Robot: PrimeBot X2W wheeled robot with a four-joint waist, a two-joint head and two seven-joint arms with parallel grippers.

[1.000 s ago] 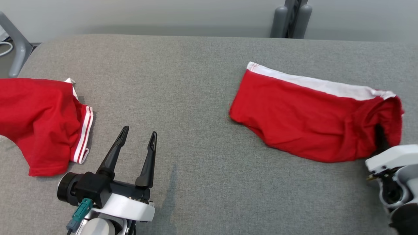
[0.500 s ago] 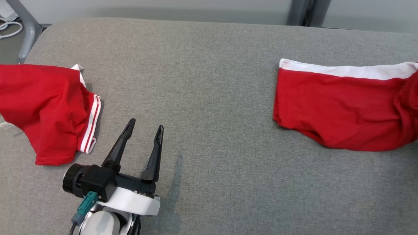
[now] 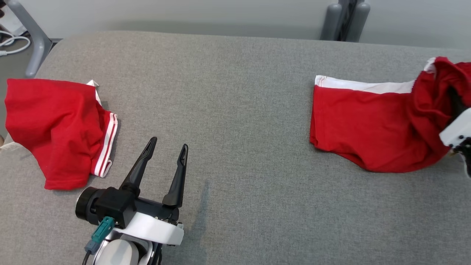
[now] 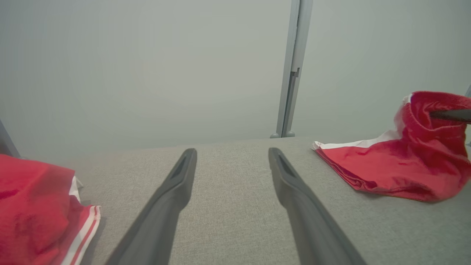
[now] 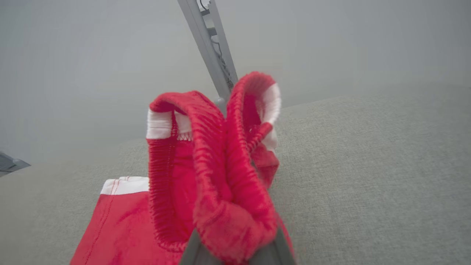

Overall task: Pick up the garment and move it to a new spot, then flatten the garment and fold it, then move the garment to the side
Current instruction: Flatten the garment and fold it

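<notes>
Head view | right gripper (image 3: 456,105) pinches the bunched edge of the red garment (image 3: 368,125), raised off the grey table (image 3: 235,92) at its right end, likely for folding over; rest lies flat | left gripper (image 3: 168,144) spread, empty, near second red garment (image 3: 55,129), apparently keeping clear.

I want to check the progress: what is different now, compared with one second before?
The right hand, shut on one end of the red cloth garment with a white band, lifted that end and dragged the garment toward the robot's right. Nothing was let go. The open left hand, the red cloth garment with white stripes and the grey fabric table stayed as they were.
</notes>
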